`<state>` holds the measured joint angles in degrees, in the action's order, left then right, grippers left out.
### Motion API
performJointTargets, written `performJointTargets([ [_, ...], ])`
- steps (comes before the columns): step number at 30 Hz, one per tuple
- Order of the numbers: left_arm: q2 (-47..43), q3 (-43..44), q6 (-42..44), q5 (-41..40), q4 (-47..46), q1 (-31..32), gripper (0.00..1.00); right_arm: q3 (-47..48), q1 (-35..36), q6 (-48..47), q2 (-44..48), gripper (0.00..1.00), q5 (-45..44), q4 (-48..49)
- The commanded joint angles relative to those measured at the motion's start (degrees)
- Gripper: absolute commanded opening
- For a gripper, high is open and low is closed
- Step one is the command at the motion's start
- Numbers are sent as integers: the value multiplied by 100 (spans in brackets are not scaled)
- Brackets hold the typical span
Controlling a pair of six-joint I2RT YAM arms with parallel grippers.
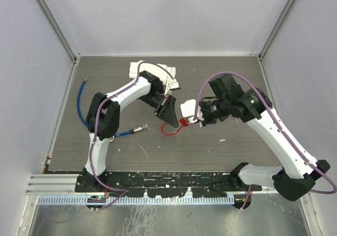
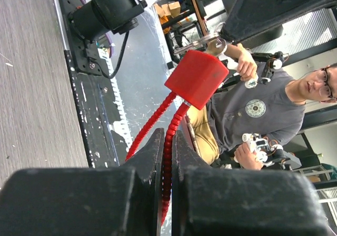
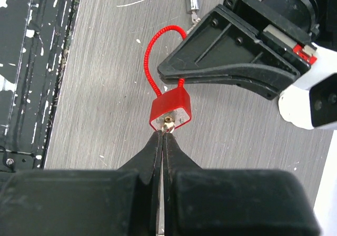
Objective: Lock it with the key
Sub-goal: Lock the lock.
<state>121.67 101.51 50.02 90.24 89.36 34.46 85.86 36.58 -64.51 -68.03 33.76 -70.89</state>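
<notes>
the red lock (image 3: 169,111) is held up mid-scene: its cable (image 2: 167,157) clenched by the left gripper (image 2: 167,140), the key (image 3: 168,124) pinched in its keyhole by the right gripper (image 3: 160,141). a steady key twist seems due next.

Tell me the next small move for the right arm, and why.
Probably roll the right wrist to turn the key. The right jaws are shut on the key, which appears to sit in the keyhole of the red lock body, while the left jaws are shut on its red cable, bracing it against the twist.
</notes>
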Motion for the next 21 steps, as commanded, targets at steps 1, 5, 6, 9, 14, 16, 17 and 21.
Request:
performJointTargets([
  [1,-68,-97,1008,-170,1233,-299,0,333,-143,705,359,1,-169,-123],
  [5,-315,-70,1109,-136,1242,-295,0,-108,-152,468,410,1,778,-419],
  [6,-377,-63,1133,-111,1242,-299,0,-179,-151,533,426,1,955,-397],
  [9,-570,-66,1239,-40,1242,-299,0,-150,-152,777,436,1,1031,-235],
  [14,-905,-9,1600,201,1242,-294,0,136,-179,1390,364,1,769,179],
  [16,-988,39,1730,340,1247,-291,0,158,-222,1627,325,1,686,360],
  [17,-1035,55,1825,405,1242,-289,0,170,-240,1703,306,1,684,399],
  [21,-1209,46,2288,679,1242,-290,0,195,-300,1899,310,1,831,479],
])
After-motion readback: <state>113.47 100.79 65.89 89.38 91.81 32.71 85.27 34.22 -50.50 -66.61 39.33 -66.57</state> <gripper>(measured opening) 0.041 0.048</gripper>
